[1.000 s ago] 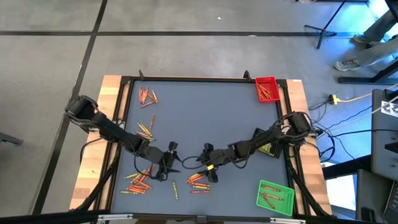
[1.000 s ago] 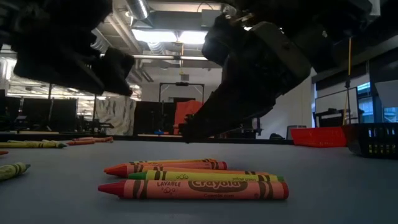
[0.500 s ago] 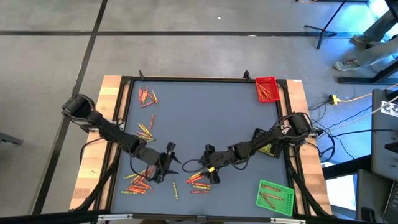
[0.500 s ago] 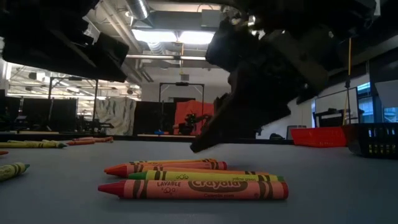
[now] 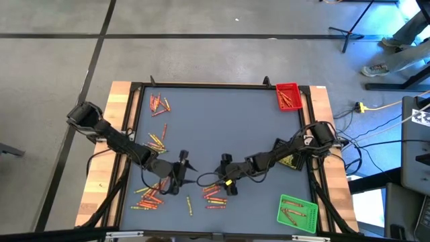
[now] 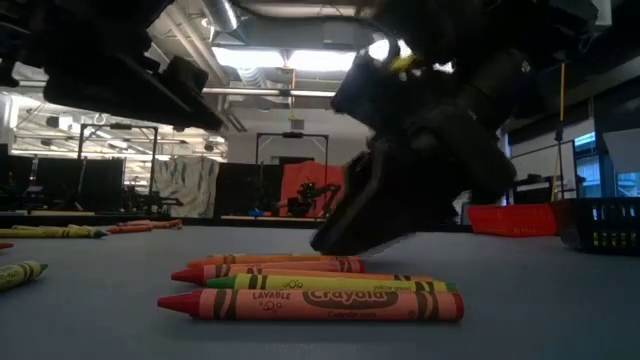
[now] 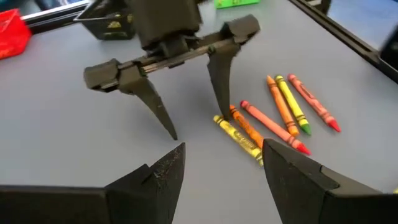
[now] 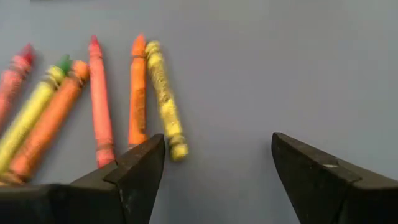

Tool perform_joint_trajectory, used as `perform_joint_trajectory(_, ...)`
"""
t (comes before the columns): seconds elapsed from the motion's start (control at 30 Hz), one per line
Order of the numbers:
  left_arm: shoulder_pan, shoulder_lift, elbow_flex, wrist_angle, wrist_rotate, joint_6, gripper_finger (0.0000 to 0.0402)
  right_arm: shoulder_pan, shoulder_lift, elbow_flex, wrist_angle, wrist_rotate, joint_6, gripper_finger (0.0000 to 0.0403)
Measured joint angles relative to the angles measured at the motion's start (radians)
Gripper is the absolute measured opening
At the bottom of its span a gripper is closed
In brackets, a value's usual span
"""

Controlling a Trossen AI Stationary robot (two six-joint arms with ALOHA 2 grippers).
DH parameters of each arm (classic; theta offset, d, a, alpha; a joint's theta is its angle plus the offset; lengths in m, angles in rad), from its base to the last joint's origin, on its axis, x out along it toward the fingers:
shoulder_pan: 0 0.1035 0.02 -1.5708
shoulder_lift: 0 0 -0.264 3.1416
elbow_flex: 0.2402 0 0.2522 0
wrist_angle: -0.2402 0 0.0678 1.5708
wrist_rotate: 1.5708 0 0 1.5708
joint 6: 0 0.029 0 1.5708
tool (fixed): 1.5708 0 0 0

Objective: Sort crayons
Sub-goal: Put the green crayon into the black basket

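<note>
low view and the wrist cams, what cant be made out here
- Low view: the right gripper blocks the crayons behind the near row; whether it touches one cannot be told.
- Right wrist view: one finger covers the ends of the red and orange crayons; the leftmost red crayon is cut by the edge.
- High view: crayon colours inside the green tray are too small.
- Left wrist view: green tray cut off by the edge.

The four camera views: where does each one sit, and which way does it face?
High: overhead, facing down; both arms, red plastic tray.
Low: table height, facing level; red wax crayon nearest, right gripper behind.
Left wrist: past open left gripper, toward the right gripper.
Right wrist: past open right gripper, down at crayons.
Shared: both wrist views show the yellow wax crayon.
</note>
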Motion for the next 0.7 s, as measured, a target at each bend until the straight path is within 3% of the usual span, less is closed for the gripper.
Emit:
perform_joint_trajectory(0.23, 0.006, 0.023, 0.0, 0.003, -0.015, -0.067, 0.0197, 0.002, 0.001, -0.001, 0.008, 0.065, -0.031, 0.0293)
perform_joint_trajectory(0.7, 0.027, 0.204, 0.0, -0.003, -0.066, -0.302, 0.0197, -0.052, 0.036, 0.005, 0.141, 0.066, -0.025, 0.0293)
